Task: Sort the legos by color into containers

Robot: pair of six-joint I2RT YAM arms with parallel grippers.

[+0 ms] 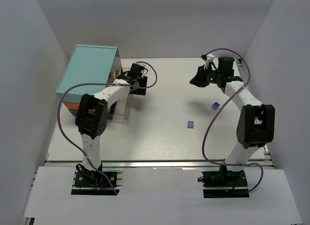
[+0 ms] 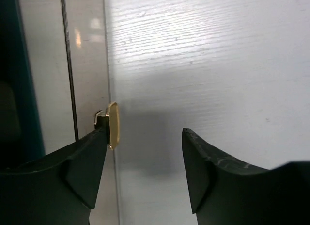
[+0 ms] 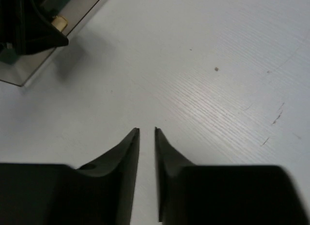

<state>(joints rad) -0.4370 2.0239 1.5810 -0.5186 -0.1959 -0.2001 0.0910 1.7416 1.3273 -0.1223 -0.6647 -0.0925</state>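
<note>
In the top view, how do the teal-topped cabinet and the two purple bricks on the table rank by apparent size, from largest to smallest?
1. Cabinet, by far the largest.
2. Purple brick mid-table and purple brick farther right: they look alike, so I do not rank them.

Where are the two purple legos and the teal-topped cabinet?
Farther purple lego [image 1: 215,105]: top external view, its top face.
Nearer purple lego [image 1: 191,123]: top external view, its top face.
Cabinet [image 1: 89,70]: top external view, middle of its teal top.

Two purple legos [image 1: 216,105] [image 1: 191,123], one cabinet [image 1: 89,70]
</note>
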